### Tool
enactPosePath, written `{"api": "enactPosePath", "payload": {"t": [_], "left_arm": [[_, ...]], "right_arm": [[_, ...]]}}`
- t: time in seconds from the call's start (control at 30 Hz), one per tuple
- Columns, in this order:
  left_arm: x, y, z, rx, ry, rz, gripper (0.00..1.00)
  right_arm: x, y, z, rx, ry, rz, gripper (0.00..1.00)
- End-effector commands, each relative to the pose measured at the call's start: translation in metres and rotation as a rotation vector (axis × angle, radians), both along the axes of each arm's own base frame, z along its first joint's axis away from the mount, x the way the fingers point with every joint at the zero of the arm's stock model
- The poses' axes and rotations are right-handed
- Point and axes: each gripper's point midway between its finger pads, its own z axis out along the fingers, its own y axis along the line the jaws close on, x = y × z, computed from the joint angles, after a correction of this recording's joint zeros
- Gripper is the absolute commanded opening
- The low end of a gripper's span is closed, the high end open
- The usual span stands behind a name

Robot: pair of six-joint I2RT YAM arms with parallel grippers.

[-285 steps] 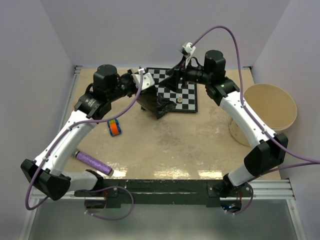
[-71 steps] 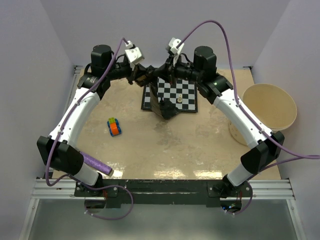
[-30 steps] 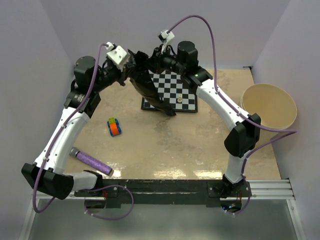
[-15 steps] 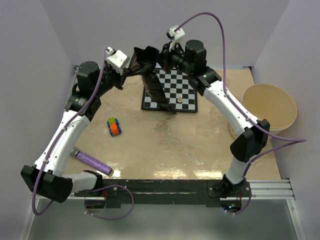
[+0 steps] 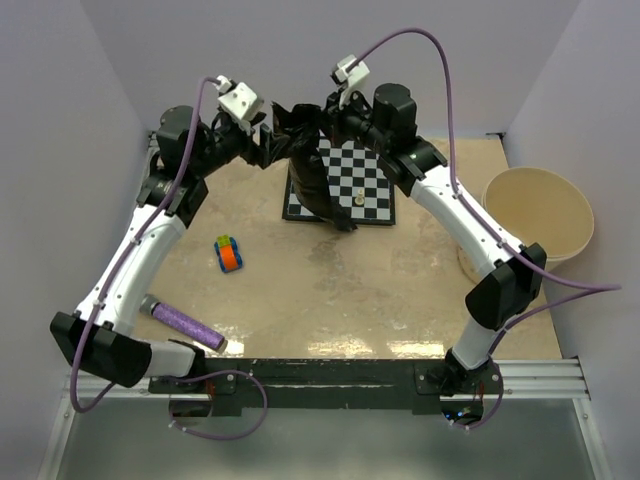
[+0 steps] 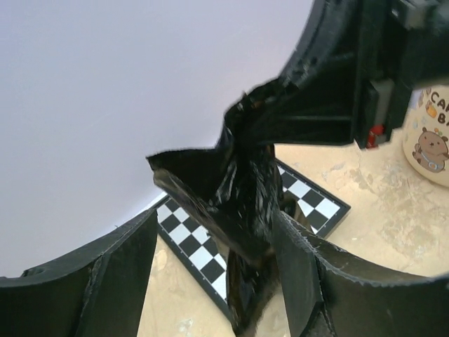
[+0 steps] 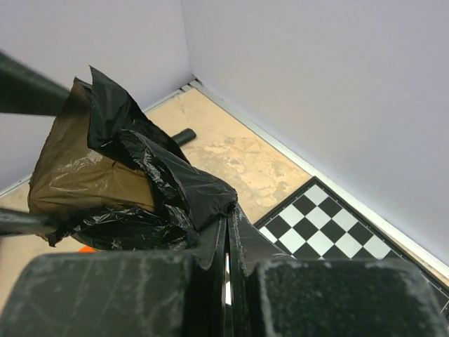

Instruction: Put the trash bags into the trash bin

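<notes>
Your right claw [image 7: 229, 235] is pressed tight, pinching a fold of the bag [image 7: 133, 175] high in the air near the back wall. Your left claw [image 6: 214, 225] is spread wide, one finger on either side of the hanging film. The bunched plastic sits between them, and I can't tell whether either pad brushes it. From above, the bag dangles off the right claw with its tail down over the left side of the chessboard [image 5: 365, 185]. The bin [image 5: 540, 212] stands mouth up at the right edge of the table [image 5: 350, 290], well apart from the bag. Bare tabletop runs from board to bin. A toy car [image 5: 230, 253] and a purple roll [image 5: 186, 326] lie on the near-left side, well away from both claws.
</notes>
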Motion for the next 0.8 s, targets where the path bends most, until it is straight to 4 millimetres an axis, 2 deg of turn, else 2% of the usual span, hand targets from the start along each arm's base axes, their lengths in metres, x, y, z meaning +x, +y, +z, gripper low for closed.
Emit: {"api": "enactPosePath", "payload": {"t": [0.0, 0.07, 0.17, 0.3, 0.5, 0.53, 0.57, 0.63, 0.67, 0.73, 0.77], "left_arm": [[0.015, -0.013, 0.02, -0.077, 0.008, -0.024, 0.71], [0.022, -0.018, 0.016, -0.082, 0.032, -0.031, 0.7], [0.037, -0.02, -0.001, -0.058, 0.101, -0.017, 0.58], [0.043, -0.015, -0.014, -0.016, 0.138, -0.007, 0.26], [0.041, 0.005, -0.013, 0.029, 0.063, 0.063, 0.0], [0.04, 0.006, -0.015, 0.037, 0.053, 0.064, 0.0], [0.039, 0.007, -0.014, 0.043, 0.039, 0.062, 0.0], [0.033, 0.002, -0.014, 0.054, 0.022, 0.02, 0.0], [0.03, -0.002, -0.015, 0.066, 0.007, -0.014, 0.0], [0.021, -0.008, -0.015, 0.087, -0.02, -0.078, 0.0], [0.017, -0.012, -0.017, 0.104, -0.032, -0.112, 0.0]], "right_arm": [[-0.014, -0.006, 0.025, 0.013, -0.062, 0.006, 0.0], [-0.015, -0.007, 0.024, 0.013, -0.059, 0.006, 0.0], [-0.017, -0.007, 0.026, 0.015, -0.066, 0.009, 0.0], [-0.019, -0.015, 0.026, 0.013, -0.066, -0.018, 0.0], [-0.028, -0.028, 0.01, -0.031, -0.052, -0.038, 0.0], [-0.036, -0.027, 0.011, -0.043, -0.066, -0.004, 0.0], [-0.044, -0.022, 0.004, -0.063, -0.066, 0.051, 0.06], [-0.069, -0.01, -0.004, -0.101, -0.077, 0.218, 0.33], [-0.09, -0.002, -0.008, -0.151, -0.113, 0.356, 0.48], [-0.118, 0.002, -0.001, -0.19, -0.163, 0.52, 0.69], [-0.125, 0.001, 0.007, -0.192, -0.188, 0.563, 0.75]]}}
